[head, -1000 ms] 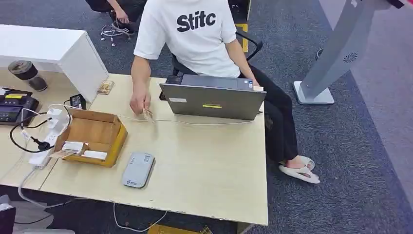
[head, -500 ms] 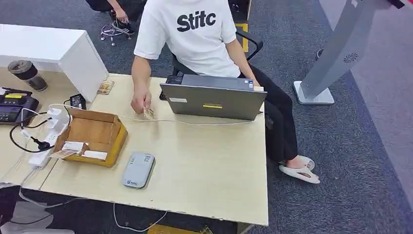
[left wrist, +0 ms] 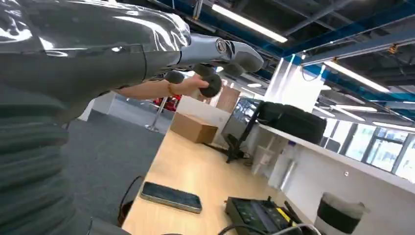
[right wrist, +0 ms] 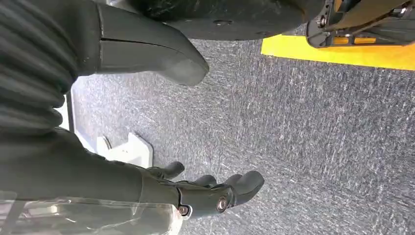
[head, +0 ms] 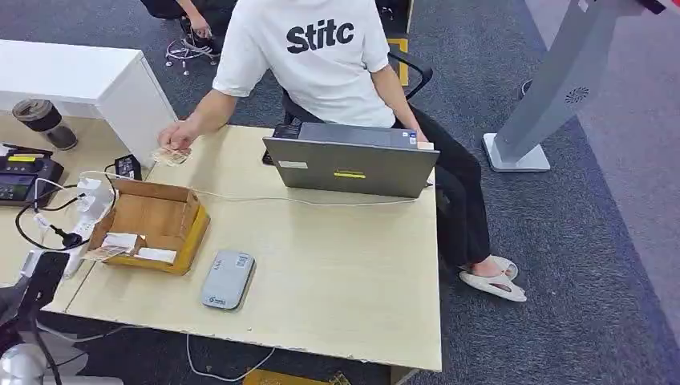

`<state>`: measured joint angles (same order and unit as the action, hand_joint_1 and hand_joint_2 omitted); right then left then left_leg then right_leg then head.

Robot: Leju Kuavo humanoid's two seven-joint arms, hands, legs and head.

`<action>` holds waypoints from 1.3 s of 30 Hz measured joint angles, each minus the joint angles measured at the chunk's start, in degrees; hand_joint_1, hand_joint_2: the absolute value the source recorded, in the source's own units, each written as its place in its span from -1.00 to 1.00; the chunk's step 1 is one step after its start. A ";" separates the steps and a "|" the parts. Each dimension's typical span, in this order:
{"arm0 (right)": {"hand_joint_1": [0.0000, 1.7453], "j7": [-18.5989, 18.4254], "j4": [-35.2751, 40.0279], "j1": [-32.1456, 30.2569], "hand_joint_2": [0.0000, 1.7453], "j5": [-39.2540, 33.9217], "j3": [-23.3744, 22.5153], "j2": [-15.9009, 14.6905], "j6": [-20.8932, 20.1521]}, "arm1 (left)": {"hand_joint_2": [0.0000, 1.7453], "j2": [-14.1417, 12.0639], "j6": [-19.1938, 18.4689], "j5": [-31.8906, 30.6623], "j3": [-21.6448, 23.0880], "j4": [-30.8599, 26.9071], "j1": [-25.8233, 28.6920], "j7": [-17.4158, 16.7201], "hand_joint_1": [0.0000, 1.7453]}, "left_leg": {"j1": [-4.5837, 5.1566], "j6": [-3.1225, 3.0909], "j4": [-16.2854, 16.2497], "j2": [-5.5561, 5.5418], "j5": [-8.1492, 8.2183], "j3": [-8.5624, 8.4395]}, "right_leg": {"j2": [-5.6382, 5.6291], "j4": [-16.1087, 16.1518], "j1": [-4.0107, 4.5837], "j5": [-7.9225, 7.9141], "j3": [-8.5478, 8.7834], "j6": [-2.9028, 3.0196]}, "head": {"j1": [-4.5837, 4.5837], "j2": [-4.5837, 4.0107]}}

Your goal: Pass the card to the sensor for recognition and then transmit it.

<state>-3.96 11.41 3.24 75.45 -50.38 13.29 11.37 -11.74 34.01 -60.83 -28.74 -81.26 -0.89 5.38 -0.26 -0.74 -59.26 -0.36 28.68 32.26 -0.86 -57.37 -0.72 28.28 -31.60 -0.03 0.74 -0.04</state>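
Person in white tee sits at far side of table, behind open laptop. Their hand reaches to far-left of table and holds card by the white cabinet. Sensor, a grey flat pad, sits near-left of centre on table, just right of the open box; box has a few slips inside. White cable runs across table in front of laptop. Power strip w/ plugs left of box, black desk phone further left, dark cup beyond it.

L hand raised at near-left corner, fingers loosely spread, holding nothing. R hand hangs over grey carpet, fingers apart, slightly curled, holding nothing.
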 joint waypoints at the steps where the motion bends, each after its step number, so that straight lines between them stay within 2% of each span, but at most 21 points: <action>1: -1.00 -0.07 0.00 0.04 1.00 0.00 0.04 0.00 -0.02 | 1.00 -0.26 0.22 -0.96 1.33 0.87 -1.00 -0.13 -1.00 | 0.00 0.00 0.00 -0.03 0.00 0.01 | 0.04 0.00 0.00 0.00 0.01 0.00 | 0.02 0.00; 5: -1.00 -0.55 0.02 0.16 1.00 0.31 0.33 0.00 -0.26 | 1.00 -0.26 0.41 -6.88 8.81 3.93 -4.46 -1.76 -1.00 | 0.01 -0.01 -0.01 -0.02 0.00 0.02 | 0.02 0.01 -0.01 -0.02 0.02 0.00 | 0.02 0.00; 10: -1.00 -0.63 0.04 0.22 1.00 0.85 0.37 0.00 -0.33 | 1.00 0.20 -0.40 -9.20 18.32 4.70 -7.55 -3.61 -1.00 | 0.02 -0.01 -0.04 -0.01 0.00 0.02 | -0.01 0.01 -0.01 -0.07 0.02 -0.06 | 0.02 0.00; 18: -1.00 -0.85 0.04 0.22 1.00 0.90 0.55 0.00 -0.33 | 1.00 0.44 -1.68 -11.71 27.54 2.29 -8.46 -4.83 -1.00 | 0.00 0.00 -0.03 0.04 0.00 0.04 | -0.06 0.01 -0.01 -0.06 -0.04 -0.05 | 0.02 0.00; 27: -1.00 -0.96 0.04 0.22 1.00 0.94 0.79 0.00 -0.33 | 1.00 0.83 -0.96 -12.63 31.16 -1.16 -8.11 -5.38 -1.00 | -0.01 0.00 -0.02 0.05 0.00 0.04 | -0.06 0.00 0.00 -0.06 -0.03 -0.05 | 0.02 0.00; 31: -1.00 -0.81 0.04 0.21 1.00 0.94 0.81 0.00 -0.33 | 1.00 0.98 0.81 -12.09 31.55 -2.08 -7.52 -5.40 -1.00 | 0.00 0.00 -0.03 0.05 0.00 0.04 | -0.07 0.01 0.00 -0.06 -0.03 -0.06 | 0.00 0.00; 39: -1.00 -0.79 0.04 0.21 1.00 0.94 0.81 0.00 -0.33 | 1.00 1.18 1.11 -11.95 31.62 -2.58 -7.22 -5.40 -1.00 | -0.01 0.00 -0.02 0.05 0.00 0.05 | -0.06 0.00 0.00 -0.06 -0.03 -0.05 | 0.00 0.00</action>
<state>-4.74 11.45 3.45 76.39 -49.57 13.29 11.04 -10.56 35.12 -72.78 2.89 -83.84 -8.11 -0.02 -0.26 -0.74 -59.28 -0.31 28.68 32.31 -0.93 -57.36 -0.72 28.22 -31.63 -0.09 0.74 -0.04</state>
